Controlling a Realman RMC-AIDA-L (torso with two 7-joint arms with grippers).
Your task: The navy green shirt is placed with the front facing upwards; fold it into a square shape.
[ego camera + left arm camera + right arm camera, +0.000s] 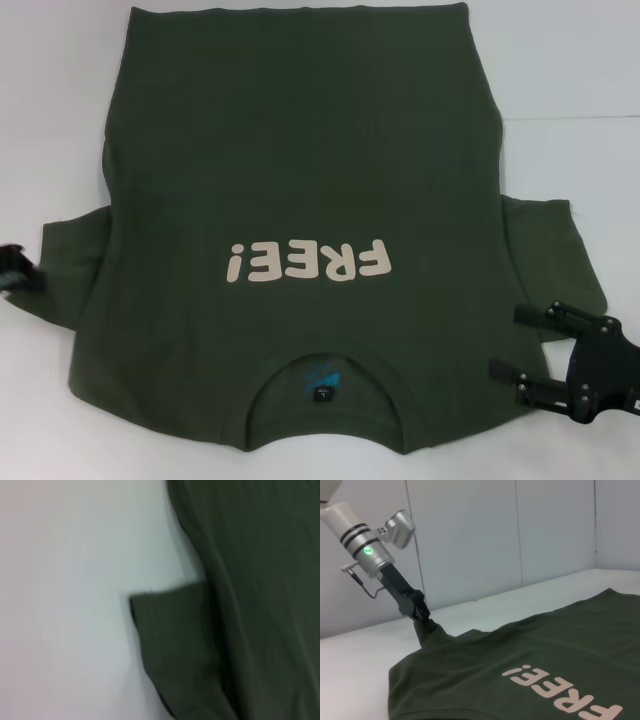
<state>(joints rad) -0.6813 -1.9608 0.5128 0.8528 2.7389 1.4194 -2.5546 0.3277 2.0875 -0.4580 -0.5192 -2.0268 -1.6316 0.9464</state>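
Note:
The navy green shirt [300, 170] lies flat on the white table, front up, with its cream "FREE!" print [305, 262] and its collar with the blue label [325, 385] towards me. My left gripper [18, 270] is at the tip of the left sleeve [70, 265]. In the right wrist view, the left gripper [421, 618] is shut on that sleeve, pulling the cloth up into a small peak. The right gripper [505, 342] stands open beside the shirt's right shoulder, just under the right sleeve [555, 245]. The left wrist view shows the sleeve [175, 645] and shirt body.
The white table [570, 60] shows around the shirt on all sides. A pale wall [520, 540] rises behind the table's far edge in the right wrist view. The shirt's hem lies near the far edge of the head view.

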